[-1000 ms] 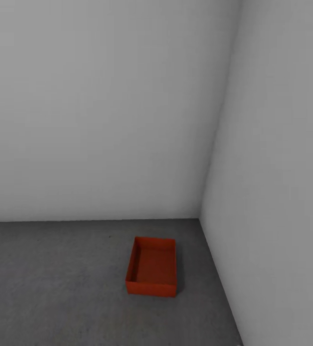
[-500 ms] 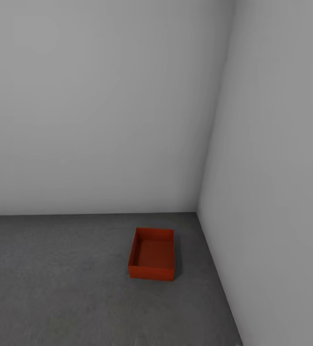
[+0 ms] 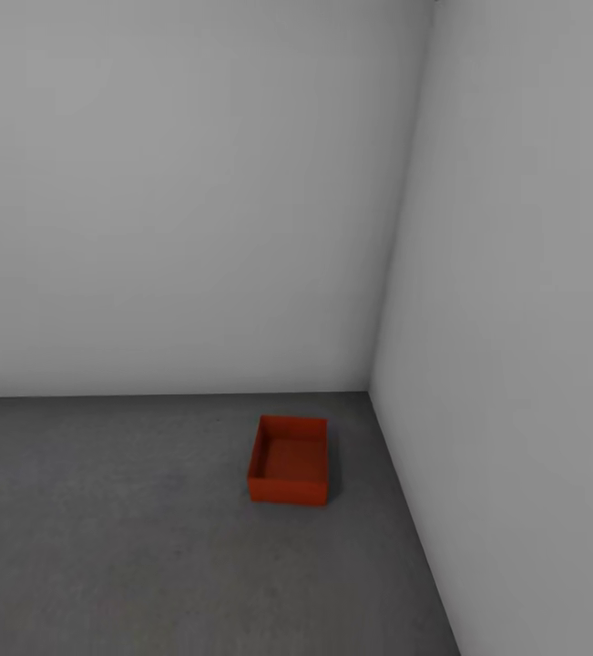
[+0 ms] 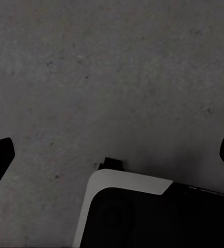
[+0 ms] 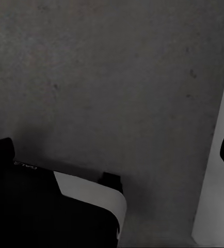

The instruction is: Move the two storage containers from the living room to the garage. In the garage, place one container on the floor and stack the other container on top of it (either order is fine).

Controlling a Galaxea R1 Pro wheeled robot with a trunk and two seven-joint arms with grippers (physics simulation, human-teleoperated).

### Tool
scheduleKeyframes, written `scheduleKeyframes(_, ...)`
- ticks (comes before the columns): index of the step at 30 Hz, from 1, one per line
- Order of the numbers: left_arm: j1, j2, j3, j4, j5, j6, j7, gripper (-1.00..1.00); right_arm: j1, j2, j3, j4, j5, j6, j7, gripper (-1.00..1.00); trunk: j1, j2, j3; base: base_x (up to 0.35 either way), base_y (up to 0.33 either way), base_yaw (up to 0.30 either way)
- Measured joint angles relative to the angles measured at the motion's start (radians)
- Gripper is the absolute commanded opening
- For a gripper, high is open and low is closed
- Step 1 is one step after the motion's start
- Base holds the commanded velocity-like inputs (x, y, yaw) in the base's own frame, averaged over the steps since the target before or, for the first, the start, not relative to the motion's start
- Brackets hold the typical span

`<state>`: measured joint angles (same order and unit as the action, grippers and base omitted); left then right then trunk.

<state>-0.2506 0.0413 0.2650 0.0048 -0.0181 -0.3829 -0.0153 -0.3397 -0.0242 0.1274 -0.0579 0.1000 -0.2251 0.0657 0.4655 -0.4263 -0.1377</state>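
Near the far right corner of the garage, we see one storage container [image 3: 288, 460] resting upright on the floor [image 3: 123, 528], just beside the right wall [image 3: 515, 319]. Our left gripper [image 4: 112, 155] and right gripper [image 5: 112, 155] both hang spread wide over bare concrete, holding nothing.

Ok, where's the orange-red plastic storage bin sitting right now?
In the head view the orange-red plastic storage bin sits on the dark grey floor, just below the centre, near the corner where the two white walls meet.
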Motion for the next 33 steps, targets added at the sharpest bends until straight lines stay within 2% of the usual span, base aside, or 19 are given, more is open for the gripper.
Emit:
scheduleKeyframes(4,0.0,0.0,0.0,0.0,0.0,0.0,0.0,1.0,0.0,0.0,0.0,0.0,0.001,0.0,0.0,1.0,-0.015,0.028,0.013,-0.336,0.0,0.0)
scheduleKeyframes(10,0.0,0.0,0.0,0.0,0.0,0.0,0.0,1.0,0.0,0.0,-0.001,0.0,0.003,0.0,0.002,1.0,-0.015,0.028,0.014,-0.336,0.0,0.0)
scheduleKeyframes(21,0.0,0.0,0.0,0.0,0.0,0.0,0.0,1.0,0.0,0.0,-0.001,0.0,0.003,0.0,0.002,1.0,-0.016,0.028,0.031,-0.323,0.0,0.0)
scheduleKeyframes(33,0.0,-0.002,0.0,0.0,-0.001,0.003,0.0,1.0,0.0,0.0,-0.001,0.0,0.003,0.0,0.002,1.0,-0.016,0.028,0.05,-0.045,0.0,0.0)
